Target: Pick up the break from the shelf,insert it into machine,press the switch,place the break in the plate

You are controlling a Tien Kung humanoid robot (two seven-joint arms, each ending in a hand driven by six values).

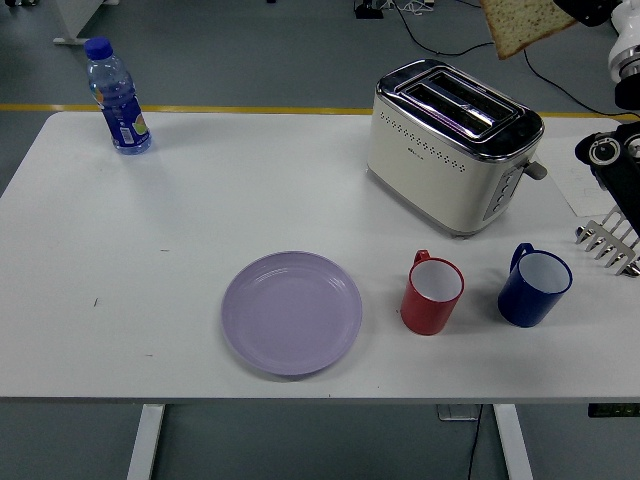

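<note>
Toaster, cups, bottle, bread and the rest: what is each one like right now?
Toaster: upright, both slots empty.
Bread slice: in the air above the toaster, held by the right hand.
Purple plate: empty.
Red cup: upright, empty.
Blue cup: upright, empty.
Water bottle: upright, cap on.
Metal rack: empty.

Right arm [612, 150] in from the right edge, raised above the worktop's far right corner. Right hand [590, 10] at the top edge, mostly cut off, gripping a bread slice [520, 25]. Left arm out of view.
</note>
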